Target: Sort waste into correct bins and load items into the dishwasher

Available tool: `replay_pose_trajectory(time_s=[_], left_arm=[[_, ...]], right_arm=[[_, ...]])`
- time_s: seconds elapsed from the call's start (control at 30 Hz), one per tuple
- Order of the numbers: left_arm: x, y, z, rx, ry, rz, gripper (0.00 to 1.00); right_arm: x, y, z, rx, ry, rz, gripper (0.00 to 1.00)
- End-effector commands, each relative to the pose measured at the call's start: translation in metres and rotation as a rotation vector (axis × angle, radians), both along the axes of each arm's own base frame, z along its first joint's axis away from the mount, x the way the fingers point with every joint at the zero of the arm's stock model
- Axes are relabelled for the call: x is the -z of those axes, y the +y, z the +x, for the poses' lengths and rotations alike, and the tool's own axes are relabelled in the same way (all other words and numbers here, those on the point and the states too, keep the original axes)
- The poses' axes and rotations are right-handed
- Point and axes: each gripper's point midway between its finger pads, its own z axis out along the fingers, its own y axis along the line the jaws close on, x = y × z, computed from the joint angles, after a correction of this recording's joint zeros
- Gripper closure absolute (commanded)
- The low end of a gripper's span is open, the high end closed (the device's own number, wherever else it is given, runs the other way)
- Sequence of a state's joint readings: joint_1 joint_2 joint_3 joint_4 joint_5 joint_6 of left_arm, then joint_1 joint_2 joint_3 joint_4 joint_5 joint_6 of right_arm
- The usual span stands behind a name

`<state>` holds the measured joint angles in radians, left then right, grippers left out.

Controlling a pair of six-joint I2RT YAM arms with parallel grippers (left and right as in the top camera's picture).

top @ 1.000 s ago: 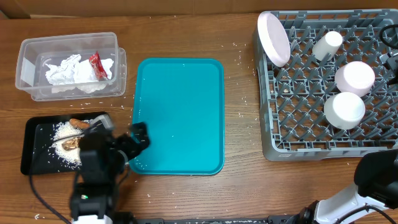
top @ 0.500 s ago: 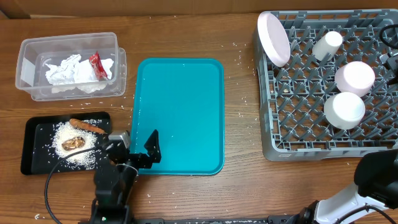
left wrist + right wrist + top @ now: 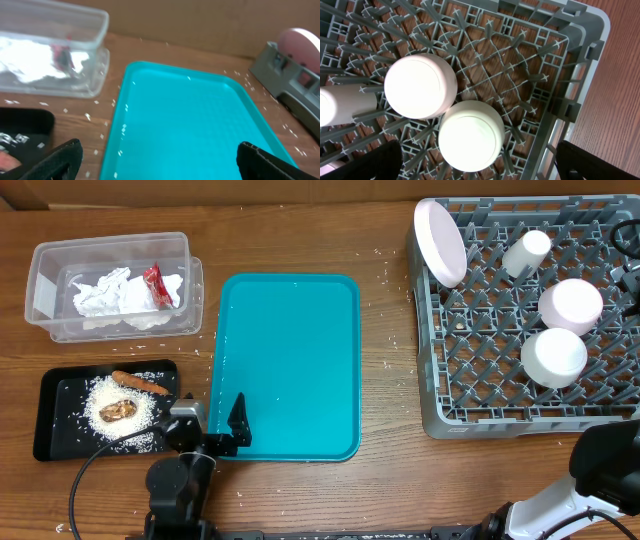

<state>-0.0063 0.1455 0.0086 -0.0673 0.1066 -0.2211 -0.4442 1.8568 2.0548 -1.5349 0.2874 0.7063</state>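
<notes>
Looks like the sorting part is basically wrapped up. The clear tub in the upper left of the overhead view holds the crumpled paper and the red wrapper. The black tray at lower left has the rice, the brown lump and the carrot stick. The teal tray in the middle is bare.

Over on the right, the grey dish rack has the plate standing at its upper left corner, plus two bowls upside down and a cup lying on its side.

The left gripper sits at the teal tray's lower left corner, fingers spread wide, holding nothing. The right gripper hangs over the rack, fingers also spread and empty.

I can't spot the chopstick anywhere, so my guess is the next move is finding it, or just parking the arms.
</notes>
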Motion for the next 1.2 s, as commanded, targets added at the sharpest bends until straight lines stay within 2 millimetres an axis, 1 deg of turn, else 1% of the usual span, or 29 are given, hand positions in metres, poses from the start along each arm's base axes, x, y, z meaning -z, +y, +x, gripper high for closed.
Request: replay_pose_trajectory(time_s=[0.0, 0.03, 0.17, 1.17], left_arm=[[-0.009, 0.011, 0.000, -0.045, -0.048, 0.039, 0.00], [-0.016, 0.013, -0.001, -0.055, -0.079, 0.039, 0.00], [-0.031, 0.017, -0.003, -0.071, -0.145, 0.041, 0.00], [-0.029, 0.017, -0.003, -0.071, -0.136, 0.040, 0.00]], right_arm=[[-0.006, -0.001, -0.001, 0.003, -0.016, -0.015, 0.00], [-0.006, -0.001, -0.001, 0.002, -0.015, -0.015, 0.00], [-0.006, -0.001, -0.001, 0.002, -0.015, -0.015, 0.00], [-0.006, -0.001, -0.001, 0.002, -0.015, -0.015, 0.00]])
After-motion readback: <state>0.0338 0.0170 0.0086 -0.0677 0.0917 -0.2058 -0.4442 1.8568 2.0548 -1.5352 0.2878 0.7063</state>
